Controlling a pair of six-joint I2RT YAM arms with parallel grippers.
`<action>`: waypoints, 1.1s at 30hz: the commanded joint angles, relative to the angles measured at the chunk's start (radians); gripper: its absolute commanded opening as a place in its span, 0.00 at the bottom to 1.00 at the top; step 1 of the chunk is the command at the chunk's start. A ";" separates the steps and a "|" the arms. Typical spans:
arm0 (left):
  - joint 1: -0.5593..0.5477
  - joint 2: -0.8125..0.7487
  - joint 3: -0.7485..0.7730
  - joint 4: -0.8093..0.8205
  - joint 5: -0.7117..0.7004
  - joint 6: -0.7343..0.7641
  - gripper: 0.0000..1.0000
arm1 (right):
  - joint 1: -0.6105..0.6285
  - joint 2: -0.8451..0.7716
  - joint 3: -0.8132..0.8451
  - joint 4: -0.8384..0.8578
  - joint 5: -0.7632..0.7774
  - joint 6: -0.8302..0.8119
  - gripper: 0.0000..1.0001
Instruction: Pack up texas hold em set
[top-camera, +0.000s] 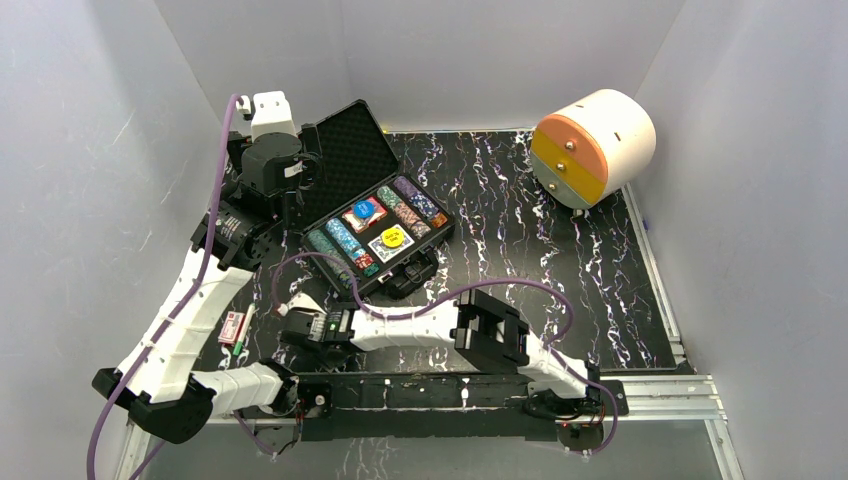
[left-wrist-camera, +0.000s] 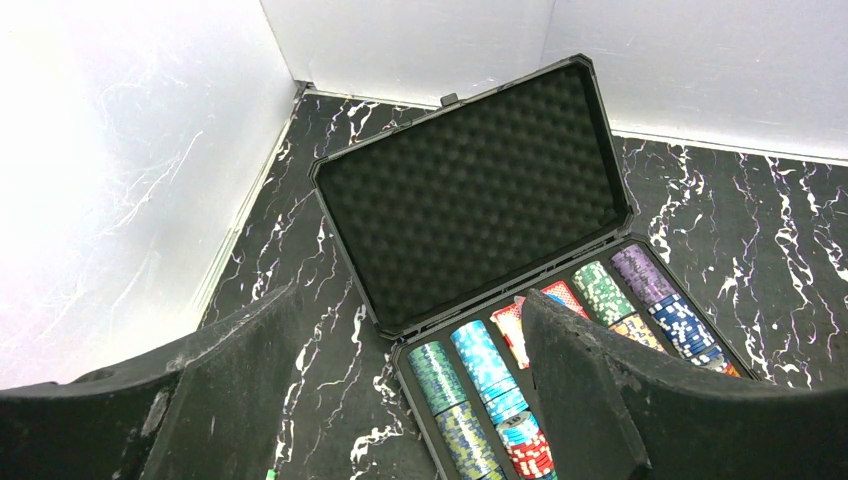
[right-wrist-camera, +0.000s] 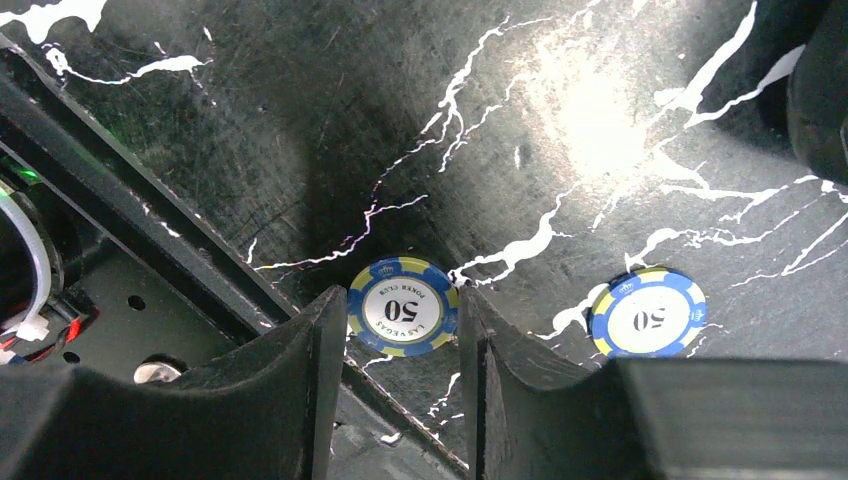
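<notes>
The right fingers (right-wrist-camera: 290, 390) bracket a blue chip (right-wrist-camera: 403, 307) lying flat on the bench (right-wrist-camera: 300, 120); whether they pinch it I cannot tell. The left fingers (left-wrist-camera: 240, 380) stand apart near the open case (left-wrist-camera: 470, 190).

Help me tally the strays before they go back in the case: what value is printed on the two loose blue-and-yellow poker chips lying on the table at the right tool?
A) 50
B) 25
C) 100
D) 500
A: the blue-and-yellow chip gripped in the right tool and the second chip lying beside it both show a printed 50 on their white centres.
</notes>
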 joint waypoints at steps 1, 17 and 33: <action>0.003 -0.029 0.010 0.012 -0.027 -0.001 0.79 | -0.019 -0.026 -0.040 -0.069 0.069 0.033 0.47; 0.003 -0.025 0.006 0.016 -0.026 -0.003 0.79 | -0.064 -0.128 -0.087 -0.094 0.208 0.060 0.49; 0.004 -0.021 0.002 0.020 -0.026 0.002 0.79 | -0.118 -0.156 -0.146 -0.024 0.184 0.046 0.50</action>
